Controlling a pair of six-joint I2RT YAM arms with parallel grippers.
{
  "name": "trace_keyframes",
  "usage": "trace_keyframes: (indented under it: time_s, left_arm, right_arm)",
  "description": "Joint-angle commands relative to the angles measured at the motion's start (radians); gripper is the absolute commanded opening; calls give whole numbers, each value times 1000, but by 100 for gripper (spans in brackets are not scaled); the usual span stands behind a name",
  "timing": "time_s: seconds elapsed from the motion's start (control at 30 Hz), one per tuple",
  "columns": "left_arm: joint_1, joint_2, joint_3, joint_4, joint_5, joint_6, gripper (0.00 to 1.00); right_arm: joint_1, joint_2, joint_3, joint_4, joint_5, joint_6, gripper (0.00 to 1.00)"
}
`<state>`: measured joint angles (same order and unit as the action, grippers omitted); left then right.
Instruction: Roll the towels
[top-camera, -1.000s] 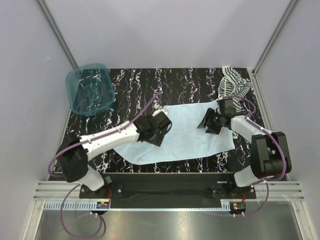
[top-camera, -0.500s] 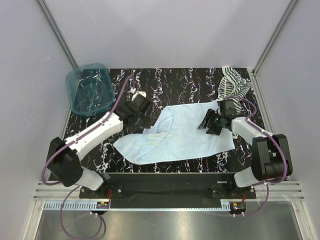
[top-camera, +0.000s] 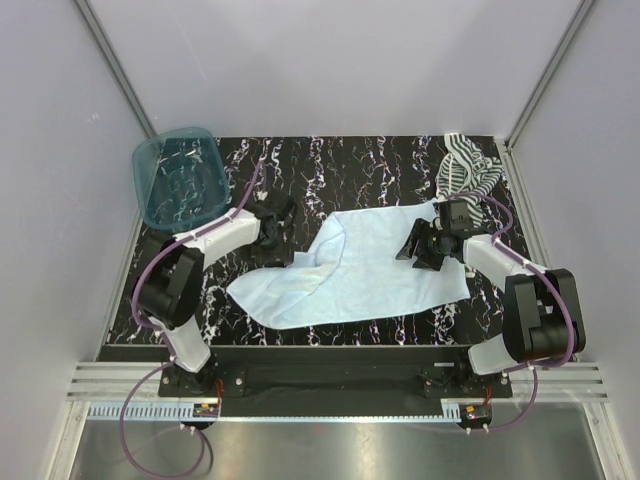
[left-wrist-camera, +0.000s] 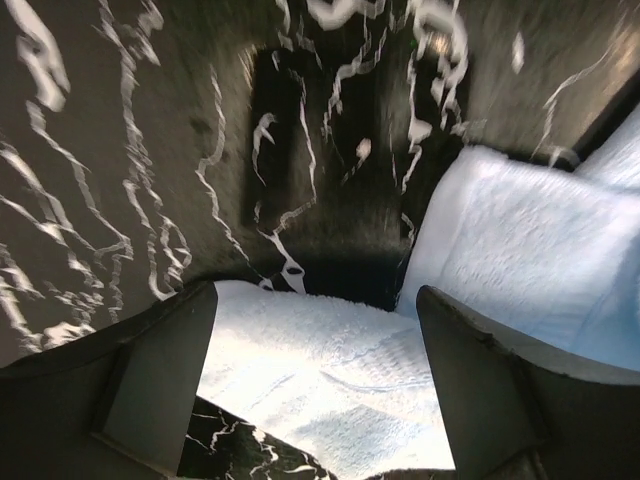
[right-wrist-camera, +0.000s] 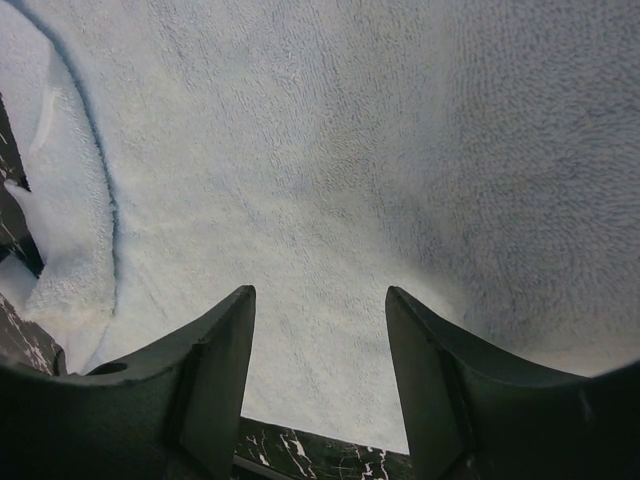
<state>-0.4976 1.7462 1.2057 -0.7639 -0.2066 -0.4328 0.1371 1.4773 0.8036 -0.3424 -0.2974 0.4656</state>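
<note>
Left gripper (left-wrist-camera: 315, 295) jaws spread wide, gripping nothing. The wrist view shows bare dark marbled table (top-camera: 350, 165) beyond the fingers, with the pale blue towel (left-wrist-camera: 510, 240) filling most of the gap between them, not touching either pad. Right gripper (right-wrist-camera: 318, 295) jaws parted too, gripping nothing, tips low over the blue terry; can't tell if they press it or only hover. Going outward, the blue towel (top-camera: 370, 265) lies mid-table between the two arms, set a bit diagonal. Its right end is flat under the right gripper (top-camera: 420, 245), and its left part is flipped over on itself in a loose, crooked fold (top-camera: 322, 250), not a tight roll. Left gripper (top-camera: 275, 215) sits at the edge of that fold, on the far-left side. The striped towel (top-camera: 465, 172) is bunched in the far right corner, untouched, and the teal tub (top-camera: 140, 160) is far left. Judged step: starting the roll from the left end of the blue towel, early in the task, with neither towel rolled. To do it well, bring the left jaws down on the fold's edge and pinch both layers near the middle of the width, then turn the edge over square to the long sides, in small tight turns. The right gripper should pin the flat end so the cloth stays taut. Risk: the skewed fold rolls into a cone, or one layer slips out.
</note>
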Motion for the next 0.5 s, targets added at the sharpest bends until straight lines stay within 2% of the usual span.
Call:
trace_keyframes:
  time_s: [0.0,0.17,0.23,0.27,0.3,0.37,0.4,0.47]
  left_arm:
    - [2,-43,-73,43,99,-35,86]
    - [4,-63,-213,112,171,-99,85]
    - [4,-57,-251,126,180,-122,80]
    - [4,-51,-262,141,191,-127,64]
    - [4,-48,-268,144,191,-130,54]
    - [4,-43,-279,153,178,-138,27]
    - [4,-53,-278,150,170,-139,2]
    - [-1,-76,-252,126,133,-142,0]
  right_arm:
    - [-1,-9,-6,14,15,-25,62]
    - [-1,-12,-4,14,12,-27,62]
    - [-1,-18,-4,13,12,-28,62]
    - [-1,-26,-6,10,14,-28,62]
    - [1,-29,-6,6,17,-31,62]
    - [-1,-43,-9,2,21,-35,62]
    - [-1,-46,-14,-1,26,-38,63]
    - [-1,-55,-15,-9,26,-39,62]
